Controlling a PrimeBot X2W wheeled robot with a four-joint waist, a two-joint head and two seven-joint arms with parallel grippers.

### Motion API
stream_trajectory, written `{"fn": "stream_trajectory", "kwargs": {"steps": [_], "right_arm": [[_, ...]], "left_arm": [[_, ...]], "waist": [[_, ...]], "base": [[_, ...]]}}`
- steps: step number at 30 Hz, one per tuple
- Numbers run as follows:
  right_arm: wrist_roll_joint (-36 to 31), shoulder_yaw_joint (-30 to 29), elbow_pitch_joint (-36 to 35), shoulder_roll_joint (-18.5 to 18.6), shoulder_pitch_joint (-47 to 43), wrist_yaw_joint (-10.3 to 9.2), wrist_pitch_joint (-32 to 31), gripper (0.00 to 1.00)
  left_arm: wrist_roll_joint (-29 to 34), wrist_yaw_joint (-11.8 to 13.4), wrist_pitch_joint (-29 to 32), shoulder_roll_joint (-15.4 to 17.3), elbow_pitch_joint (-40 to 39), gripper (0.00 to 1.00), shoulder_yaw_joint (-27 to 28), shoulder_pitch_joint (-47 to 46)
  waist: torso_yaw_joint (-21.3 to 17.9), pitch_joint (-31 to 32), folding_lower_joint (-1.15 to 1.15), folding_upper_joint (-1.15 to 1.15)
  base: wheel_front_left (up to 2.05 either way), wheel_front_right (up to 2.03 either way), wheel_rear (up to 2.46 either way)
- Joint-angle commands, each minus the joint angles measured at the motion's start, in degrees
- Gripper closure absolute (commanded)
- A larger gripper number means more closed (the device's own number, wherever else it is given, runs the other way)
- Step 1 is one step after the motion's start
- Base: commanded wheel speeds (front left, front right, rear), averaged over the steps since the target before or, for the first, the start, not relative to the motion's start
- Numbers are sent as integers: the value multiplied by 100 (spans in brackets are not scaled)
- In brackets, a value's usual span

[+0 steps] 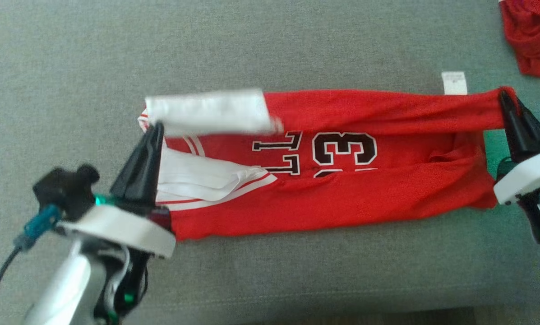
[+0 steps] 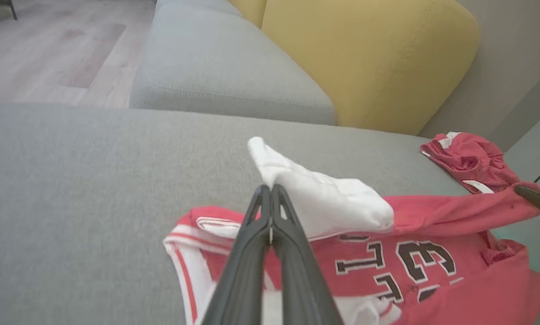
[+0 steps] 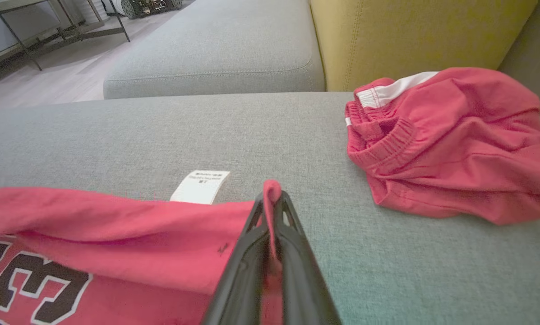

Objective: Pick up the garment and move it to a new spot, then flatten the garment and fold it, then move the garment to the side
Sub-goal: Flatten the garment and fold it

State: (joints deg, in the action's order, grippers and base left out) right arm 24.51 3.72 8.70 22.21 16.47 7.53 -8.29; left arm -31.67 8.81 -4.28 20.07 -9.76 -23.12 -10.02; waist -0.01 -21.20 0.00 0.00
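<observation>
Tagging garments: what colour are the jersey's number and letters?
Black with a white outline, on the red jersey; clearest in the head view.

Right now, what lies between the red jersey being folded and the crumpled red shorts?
Between the jersey and the shorts: just bare grey sofa cushion, clearest in the right wrist view. A white tag pokes out at the jersey's edge.

Grips a raised edge of the red garment [image 3: 116, 234] in the right pincer [image 3: 272, 198], jaws pressed together on the cloth. Shows black, white-edged lettering [image 3: 35, 280] at lower left and a white label [image 3: 200, 186] just beyond the fold, on the grey sofa seat [image 3: 206, 131]. To the right, well apart: crumpled red clothing [image 3: 450, 149] with white trim, possibly shorts. Behind, a yellow cushion [image 3: 409, 36].
</observation>
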Motion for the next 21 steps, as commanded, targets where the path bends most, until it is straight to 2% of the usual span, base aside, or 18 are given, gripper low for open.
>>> {"fn": "stream_trajectory", "kwargs": {"steps": [1, 5, 6, 8, 9, 10, 11, 12, 13, 14, 17, 21], "right_arm": [[-67, 17, -245, 42, -95, -4, 98, 100], [-170, -29, -265, -18, -270, -4, 139, 100], [-206, -45, -280, -42, -333, -4, 159, 97], [-252, -86, -278, -108, -466, -4, 173, 71], [-289, -100, -277, -135, -526, -4, 188, 54], [-297, -117, -270, -184, -582, -4, 199, 5], [-301, -116, -258, -236, -635, -4, 201, 0], [-319, -105, -257, -279, -685, -4, 218, 0], [-315, -98, -257, -334, -735, -4, 235, 0], [-315, -92, -254, -381, -789, -4, 246, 0], [-321, -106, -289, -530, -934, -4, 329, 0], [-388, -230, -453, -771, -1066, -4, 536, 0]], "left_arm": [[-76, 76, 2, 150, -269, 100, 307, 31], [-224, 137, 1, 86, -263, 100, 312, 323], [-268, 129, -1, 59, -218, 100, 294, 379], [-369, 90, 4, -8, -72, 100, 247, 454], [-413, 70, 9, -33, 28, 100, 229, 478], [-466, 41, -5, -67, 126, 100, 220, 492], [-518, 16, -15, -97, 237, 100, 216, 505], [-541, -3, -16, -106, 354, 89, 205, 517], [-566, -17, -25, -126, 463, 38, 197, 524], [-600, -32, -46, -158, 561, 0, 192, 530], [-588, -50, -193, -219, 790, 0, 187, 524], [-403, 55, -575, -293, 938, 0, 232, 498]], "waist": [[3, 8, 0, 0], [37, 17, 0, 0], [47, 16, 0, 0], [59, 17, 0, 0], [58, 16, 0, 0], [52, 16, 0, 0], [40, 23, 0, 0], [28, 31, 0, 0], [16, 40, 0, 0], [5, 51, 0, 0], [-28, 103, 0, 0], [-62, 202, 0, 0]], "base": [[0, 0, 0], [0, 0, 0], [0, 0, 0], [0, 0, 0], [0, 0, 0], [0, 0, 0], [0, 0, 0], [0, 0, 0], [0, 0, 0], [0, 0, 0], [0, 0, 0], [0, 0, 0]]}}
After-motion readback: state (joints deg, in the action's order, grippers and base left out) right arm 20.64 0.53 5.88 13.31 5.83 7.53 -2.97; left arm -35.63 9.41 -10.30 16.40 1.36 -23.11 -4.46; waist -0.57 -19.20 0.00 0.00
